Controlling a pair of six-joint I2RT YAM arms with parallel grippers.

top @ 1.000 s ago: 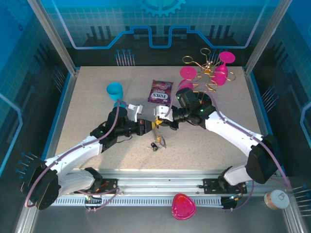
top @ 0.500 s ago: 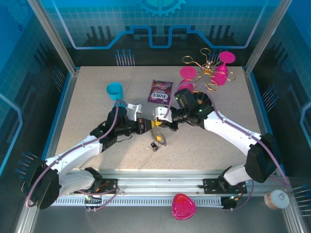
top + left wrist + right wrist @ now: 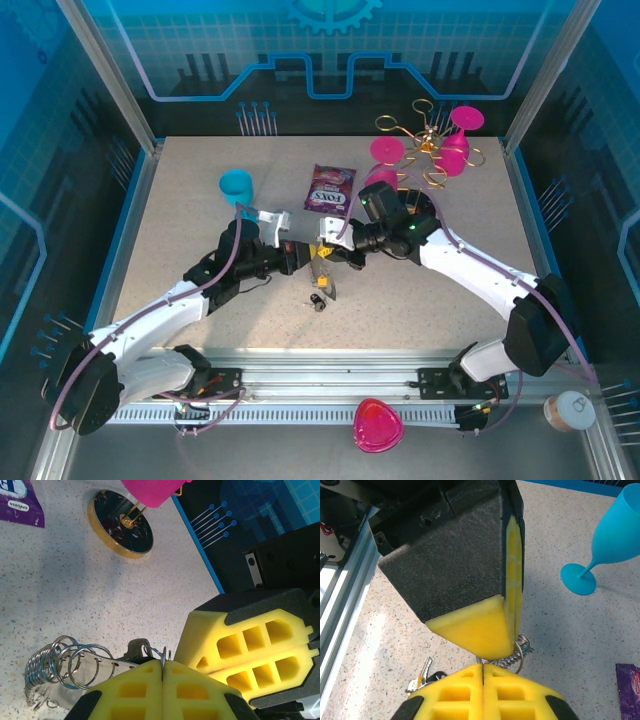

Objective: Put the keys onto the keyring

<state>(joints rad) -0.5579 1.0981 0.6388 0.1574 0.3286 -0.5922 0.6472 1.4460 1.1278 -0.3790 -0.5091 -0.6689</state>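
**Purple snack pkt** [image 3: 330, 189], table centre toward far edge: white logo on front, reads "FOX'S" from top cam. Left wrist cam, same pkt [image 3: 20, 502]: small white caps, approx. "SAVORIA" (uncertain), under part of larger white lettering cut off by frame edge.

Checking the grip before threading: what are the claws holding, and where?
The keyring: left claw and right claw each pinch its thin wire, tips close together.
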